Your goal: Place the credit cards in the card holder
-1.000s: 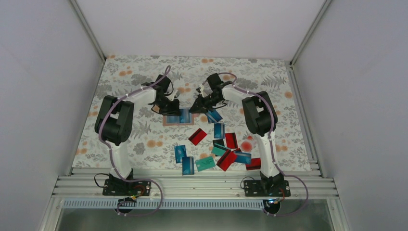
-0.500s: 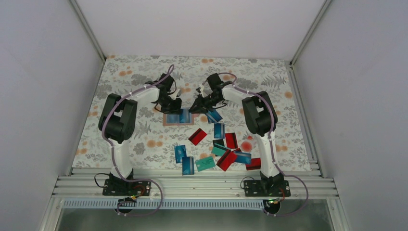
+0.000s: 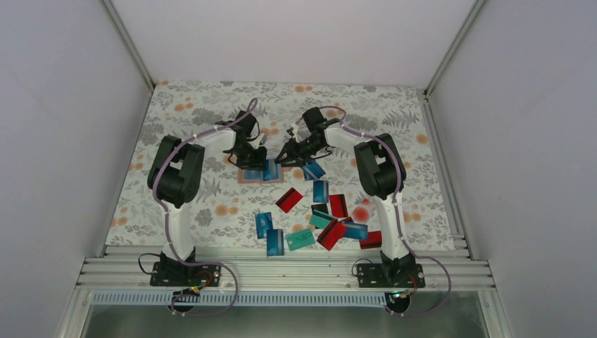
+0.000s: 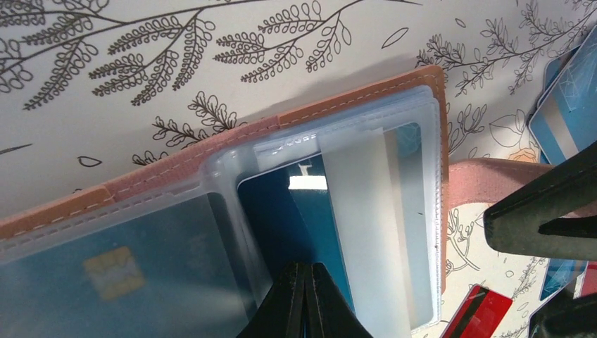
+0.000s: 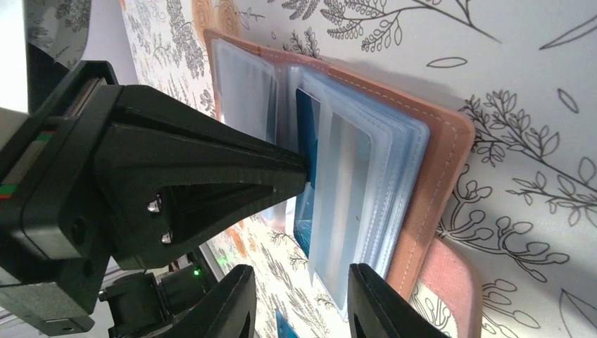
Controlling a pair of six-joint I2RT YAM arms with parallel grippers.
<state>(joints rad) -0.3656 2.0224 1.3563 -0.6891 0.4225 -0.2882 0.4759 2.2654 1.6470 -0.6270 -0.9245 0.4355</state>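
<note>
The light is even and diffuse. In the overhead view the counter is bright, shadows are faint and small things look soft. Close up, the card holder casts a soft shadow toward 12 o'clock, and its clear sleeves carry pale glare with one white glint. The left claw, at 6 o'clock, is dark and slightly blurred.

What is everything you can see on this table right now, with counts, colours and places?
card holder: one, tan, lying open mid-table.
cards in holder: at least two, blue, inside clear sleeves.
loose cards: about fourteen, blue, red and teal, scattered between holder and arm bases.
tablecloth: one, white floral, under everything.
left tool: one, black, shut, tips on a sleeve.
right tool: one, black, open, at the holder's edge.
</note>
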